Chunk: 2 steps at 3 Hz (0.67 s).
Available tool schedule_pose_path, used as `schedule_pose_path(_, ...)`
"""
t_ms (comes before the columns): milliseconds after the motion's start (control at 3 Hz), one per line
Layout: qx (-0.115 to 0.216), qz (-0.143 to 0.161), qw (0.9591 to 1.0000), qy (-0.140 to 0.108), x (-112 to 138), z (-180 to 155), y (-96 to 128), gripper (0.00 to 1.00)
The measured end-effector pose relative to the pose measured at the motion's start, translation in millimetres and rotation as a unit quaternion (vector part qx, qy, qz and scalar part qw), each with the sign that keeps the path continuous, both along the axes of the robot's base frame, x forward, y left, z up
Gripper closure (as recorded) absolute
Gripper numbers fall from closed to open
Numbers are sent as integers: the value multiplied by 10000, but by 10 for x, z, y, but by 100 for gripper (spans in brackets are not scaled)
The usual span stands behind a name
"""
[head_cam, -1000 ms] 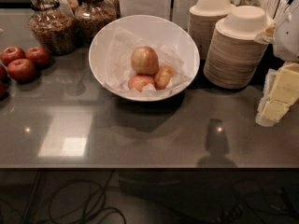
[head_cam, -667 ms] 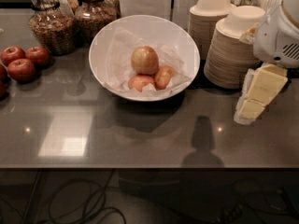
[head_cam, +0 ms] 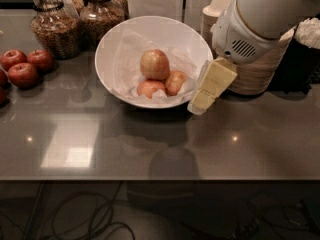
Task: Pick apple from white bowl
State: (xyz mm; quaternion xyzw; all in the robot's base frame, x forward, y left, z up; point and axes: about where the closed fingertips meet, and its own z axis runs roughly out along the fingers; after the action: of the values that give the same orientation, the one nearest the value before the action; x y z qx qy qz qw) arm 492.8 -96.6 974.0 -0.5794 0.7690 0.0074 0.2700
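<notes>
Noting gripper (head_cam: 209, 88) hanging tilted at the right rim of the white bowl (head_cam: 106, 59); it is open. Apple (head_cam: 154, 64) rests topmost on smaller apples (head_cam: 150, 88), hence likely easiest to reach

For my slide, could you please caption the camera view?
Tool poised at the white bowl's right rim, near the apple atop smaller apples.

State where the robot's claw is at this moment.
In the camera view, the claw hangs right of centre at the right rim of the white bowl, with the stacked tan bowls behind it and the apple to its left.
</notes>
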Motion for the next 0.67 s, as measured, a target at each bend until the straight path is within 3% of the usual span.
schedule_pose_path(333, 2, 0, 10000, -1, 1, 0, 1, 0)
schedule_pose_path(667, 303, -72, 9995, -103, 203, -62, 127, 0)
